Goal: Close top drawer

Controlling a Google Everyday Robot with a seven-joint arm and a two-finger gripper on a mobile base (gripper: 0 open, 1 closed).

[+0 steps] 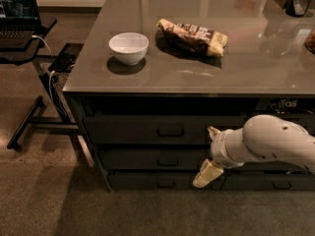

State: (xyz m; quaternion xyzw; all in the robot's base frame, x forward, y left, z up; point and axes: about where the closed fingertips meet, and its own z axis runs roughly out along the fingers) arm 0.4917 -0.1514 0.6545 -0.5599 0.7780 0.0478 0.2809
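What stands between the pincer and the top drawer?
Nothing visible does. The pincer hangs low, just right of the handle on the top drawer, with no object between them.

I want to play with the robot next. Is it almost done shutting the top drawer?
Yes. The top drawer looks fully in, dark gap above it. The hand sits open at its front, right of the handle. No pushing is left.
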